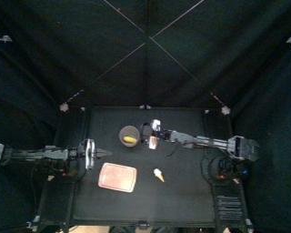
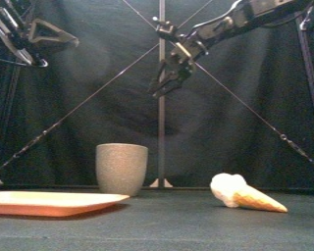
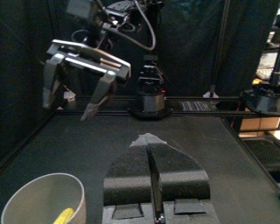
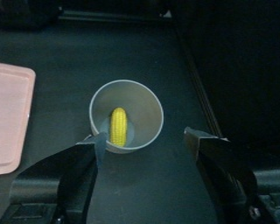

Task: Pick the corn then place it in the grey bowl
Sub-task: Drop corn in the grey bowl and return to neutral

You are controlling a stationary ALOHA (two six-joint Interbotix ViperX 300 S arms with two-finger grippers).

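Observation:
The yellow corn lies inside the tall grey speckled cup, seen from straight above in the right wrist view. My right gripper hangs open above the cup with nothing between its jaws. In the front view the right gripper is well above the cup. From the top, the cup stands at the table's back middle, with the right gripper just to its right. My left gripper is shut and empty, resting at the table's left.
A flat pink tray lies in front of the cup, toward the table's front. A toy ice cream cone lies on its side to the right of the tray, low in the front view.

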